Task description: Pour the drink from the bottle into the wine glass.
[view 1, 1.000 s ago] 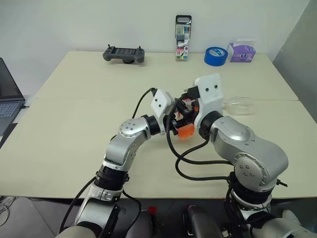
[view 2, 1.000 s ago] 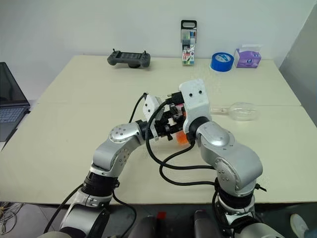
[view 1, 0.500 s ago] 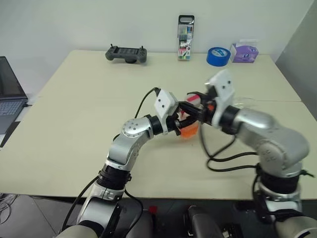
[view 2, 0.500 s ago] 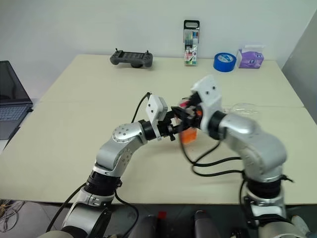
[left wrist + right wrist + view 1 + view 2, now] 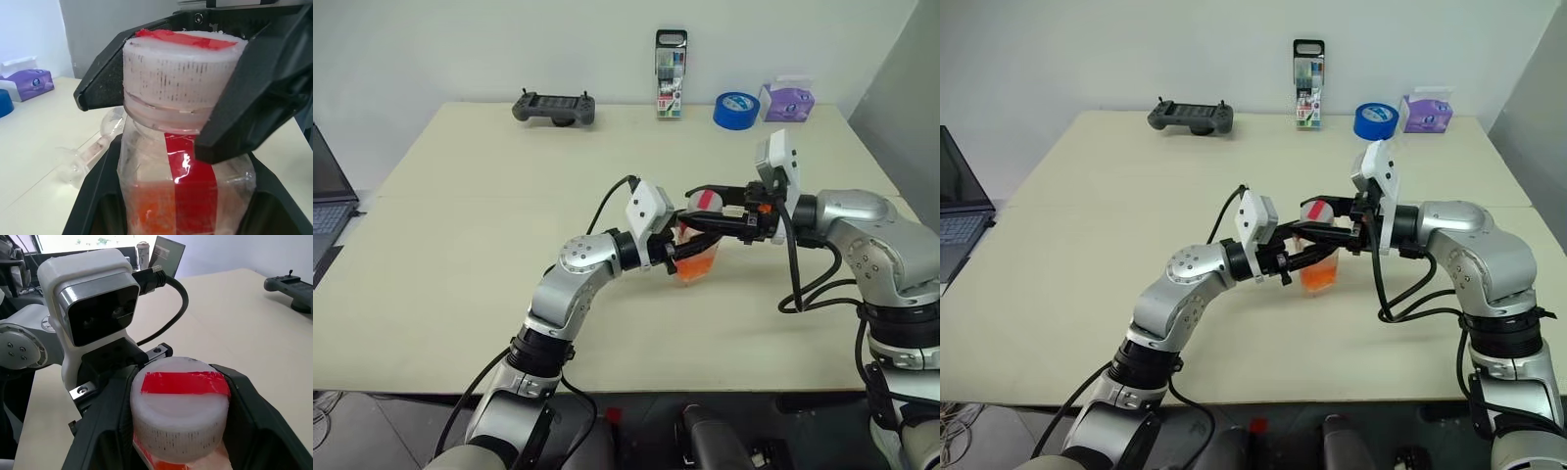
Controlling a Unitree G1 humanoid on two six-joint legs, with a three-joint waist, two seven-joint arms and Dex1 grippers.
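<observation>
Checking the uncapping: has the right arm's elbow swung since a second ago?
Yes. It swung out toward the table's right edge; right gripper stays at the bottle cap.

Lab or office: bare table [image 5: 460, 255], laptop [image 5: 962, 211], controller [image 5: 553, 107].

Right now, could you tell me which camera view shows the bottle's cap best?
The right wrist view: the cap shows from above, red strip and all, between the right claw fingers. The left wrist view shows its ribbed side; the head views show it small.
</observation>
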